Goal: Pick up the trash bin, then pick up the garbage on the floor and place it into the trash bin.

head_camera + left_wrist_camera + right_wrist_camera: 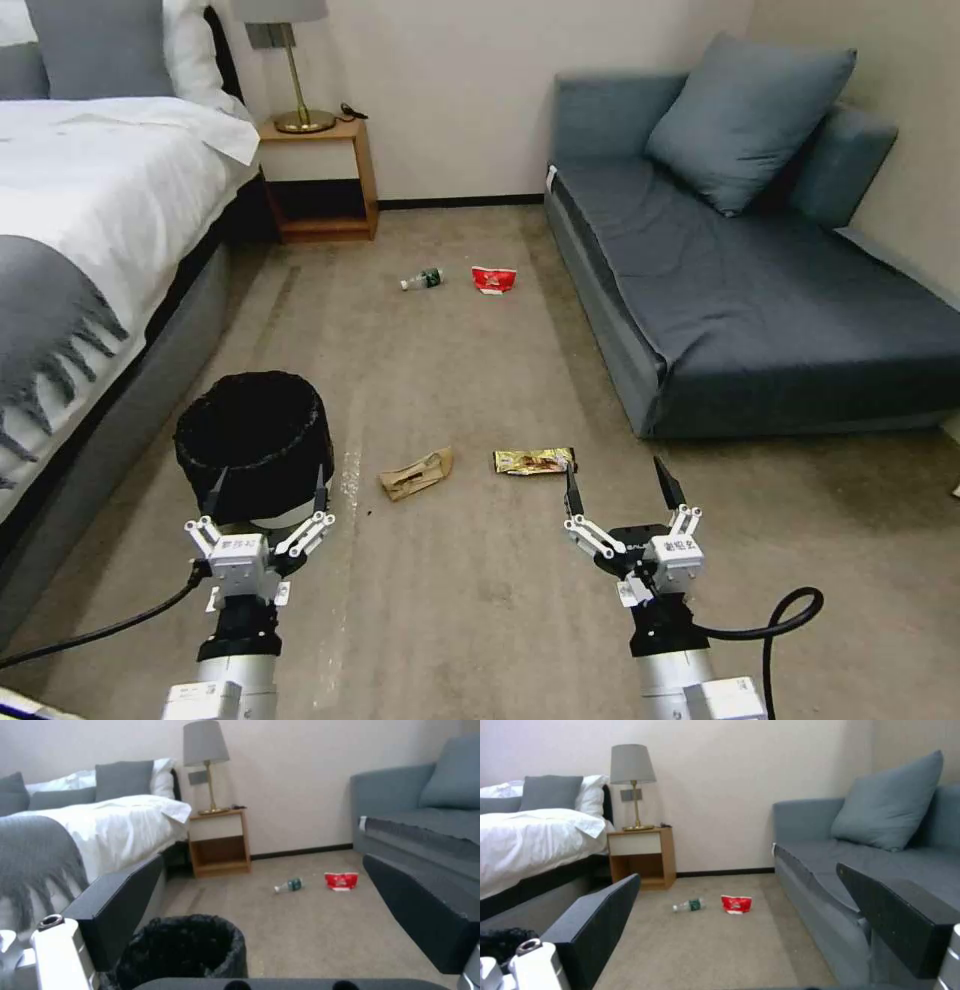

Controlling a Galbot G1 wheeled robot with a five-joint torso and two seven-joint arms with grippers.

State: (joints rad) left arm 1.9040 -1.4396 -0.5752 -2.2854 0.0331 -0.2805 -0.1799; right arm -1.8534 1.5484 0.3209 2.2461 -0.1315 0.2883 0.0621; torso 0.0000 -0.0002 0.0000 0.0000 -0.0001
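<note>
Four pieces of garbage lie on the carpet in the head view: a brown paper bag (416, 473) and a gold wrapper (534, 461) in the lower middle of the frame, a small bottle (422, 280) and a red packet (493, 281) in the upper middle. The trash bin (254, 441) stands lower left, beside the bed (90, 200). The left gripper (265, 492) is held well above the floor, short of the bin, fingers spread wide and closed on nothing, which looks like a lineup for lifting the bin first. The right gripper (620, 486), lower right, is also spread wide and empty, its left fingertip just beside the gold wrapper. Small labels on both gripper bodies are too small to read.

From the left wrist view, the bin (185, 948) sits at bottom centre beyond the wide-apart fingers (117, 907), mouth up. The bottle (289, 885) has a green label and the packet (341, 881) white print, both unreadable.

From the right wrist view, bottle (689, 905) and packet (736, 904) lie mid-frame, well beyond the spread fingers (592, 918).
</note>
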